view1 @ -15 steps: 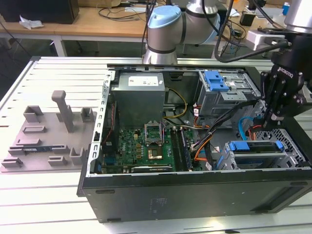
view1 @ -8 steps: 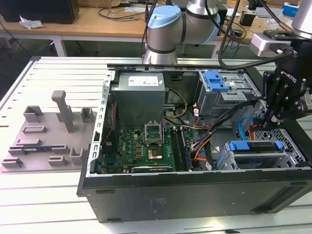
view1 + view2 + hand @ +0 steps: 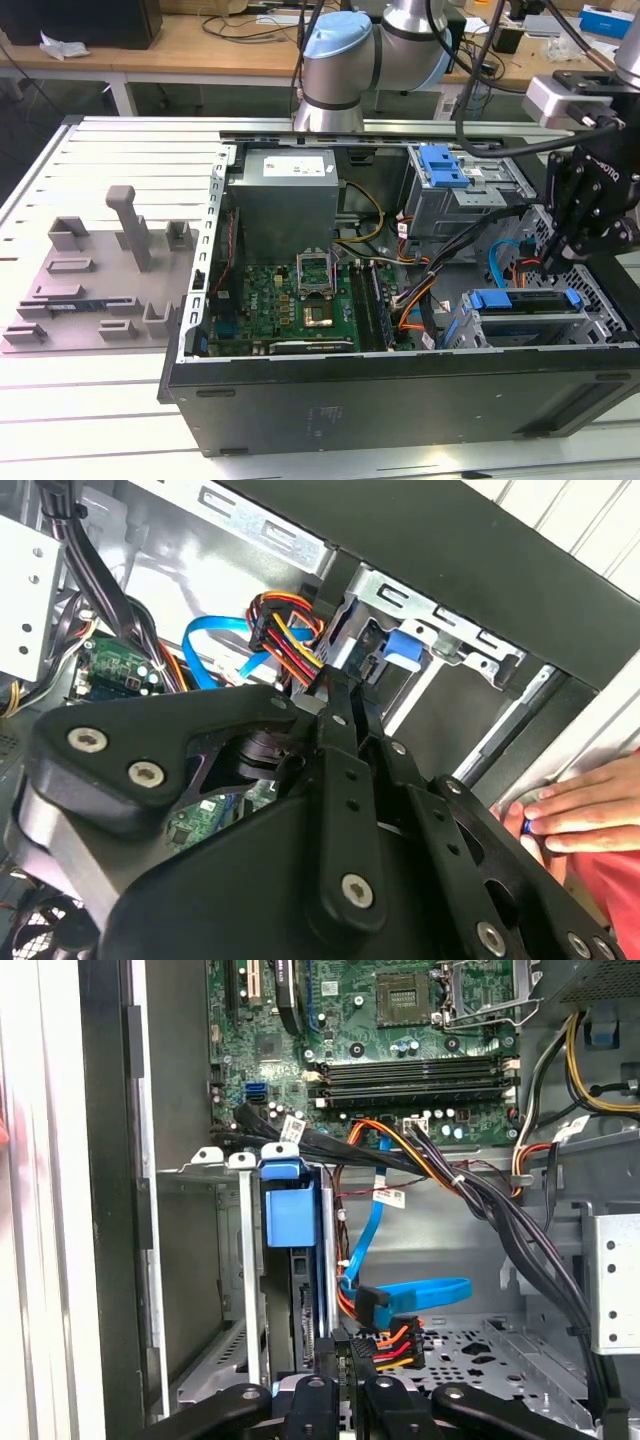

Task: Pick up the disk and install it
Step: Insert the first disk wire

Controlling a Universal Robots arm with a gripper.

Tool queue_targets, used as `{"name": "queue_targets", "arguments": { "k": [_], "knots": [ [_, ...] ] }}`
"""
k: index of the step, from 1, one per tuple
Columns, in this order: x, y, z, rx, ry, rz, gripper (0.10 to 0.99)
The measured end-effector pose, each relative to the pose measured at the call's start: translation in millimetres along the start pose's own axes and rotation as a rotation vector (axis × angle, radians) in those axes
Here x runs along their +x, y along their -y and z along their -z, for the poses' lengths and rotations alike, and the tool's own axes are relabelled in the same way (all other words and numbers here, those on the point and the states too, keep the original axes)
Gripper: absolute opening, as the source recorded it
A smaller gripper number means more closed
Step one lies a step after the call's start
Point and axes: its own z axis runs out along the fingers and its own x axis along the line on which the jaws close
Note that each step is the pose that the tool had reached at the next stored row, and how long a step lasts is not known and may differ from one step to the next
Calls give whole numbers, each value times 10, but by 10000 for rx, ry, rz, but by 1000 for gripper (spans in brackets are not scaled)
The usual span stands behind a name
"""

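Observation:
The disk (image 3: 520, 302), silver with a bright blue rail bracket, sits inside the drive cage (image 3: 590, 325) at the front corner of the open computer case, on the exterior view's right. In the first wrist view the disk (image 3: 298, 1290) stands edge-on in the cage behind its blue tab. My gripper (image 3: 548, 266) hangs just above and behind the disk, among the cables. Its fingers (image 3: 325, 1360) are closed on something thin, next to a black connector (image 3: 388, 1345) with red, yellow and orange wires. In the second wrist view the gripper (image 3: 345, 698) points toward the disk's blue tab (image 3: 397, 646).
The case holds a grey power-supply box (image 3: 285, 200), a green motherboard (image 3: 300, 300) and an upper cage with a blue latch (image 3: 445, 165). Blue and black cables (image 3: 400, 1290) cross near the gripper. A person's hands are away from the case. A grey fixture plate (image 3: 90, 280) lies on the exterior view's left.

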Motion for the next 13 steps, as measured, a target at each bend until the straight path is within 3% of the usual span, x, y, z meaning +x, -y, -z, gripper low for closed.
{"name": "queue_targets", "arguments": {
  "k": [5,9,11,13],
  "knots": [
    [4,-1,0,0,5,-2,169],
    [69,3,-6,3,22,26,169],
    [100,4,-9,20,133,57,169],
    [117,5,-10,36,303,90,169]
  ]
}}
